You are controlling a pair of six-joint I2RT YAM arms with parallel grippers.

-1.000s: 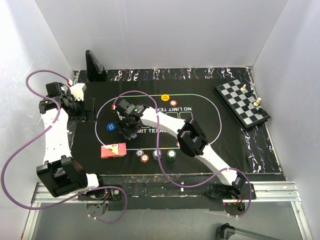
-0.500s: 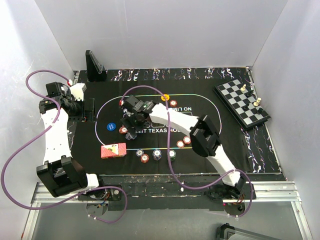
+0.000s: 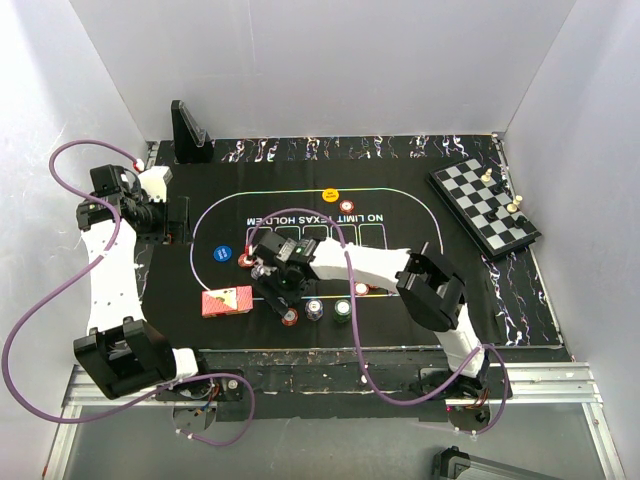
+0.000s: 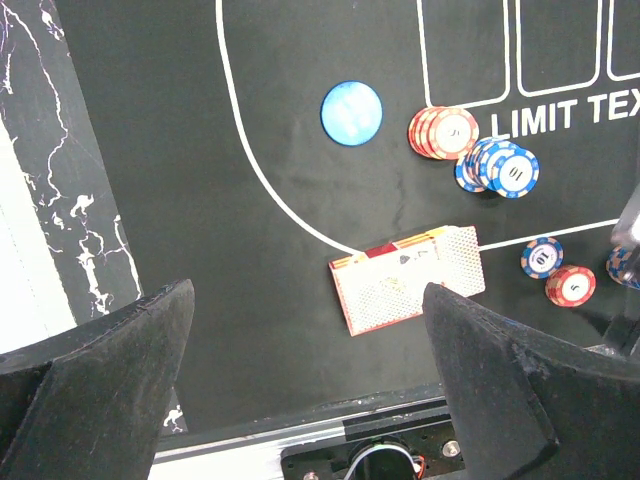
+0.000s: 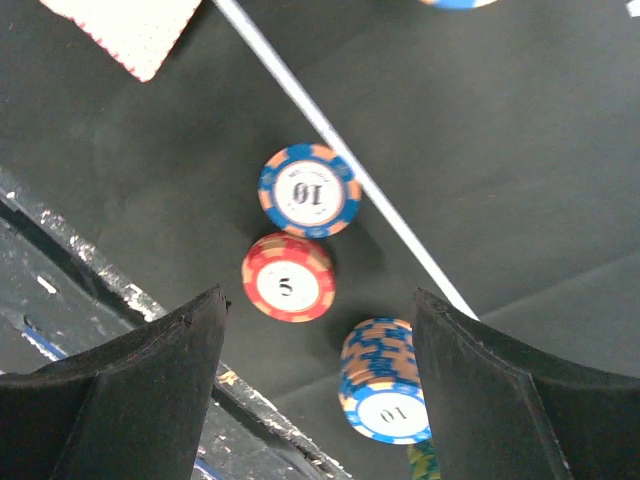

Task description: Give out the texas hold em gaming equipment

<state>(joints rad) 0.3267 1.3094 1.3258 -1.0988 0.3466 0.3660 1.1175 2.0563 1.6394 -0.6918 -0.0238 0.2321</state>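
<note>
Clearly the right gripper hangs released and empty over the red chip by the near edge of the mat — closing off-centre could shove the neighbouring blue chip askew

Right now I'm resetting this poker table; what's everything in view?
Red-patterned-back playing cards: one deck, red, mat's near left.
Small round poker chips: several, red, blue, green, mat's near left.
Flat round blue disc: one, blue, mat's left.
Yellow round button: one, yellow, mat's far middle.
Dark triangular marker: one, black, far left corner.
Black printed felt mat: one, black, table centre.
Chequered chessboard with pieces: one, black-and-white, far right.
Left gripper: one, black, open, left edge.
Right gripper: one, black, open, above near chips.
</note>
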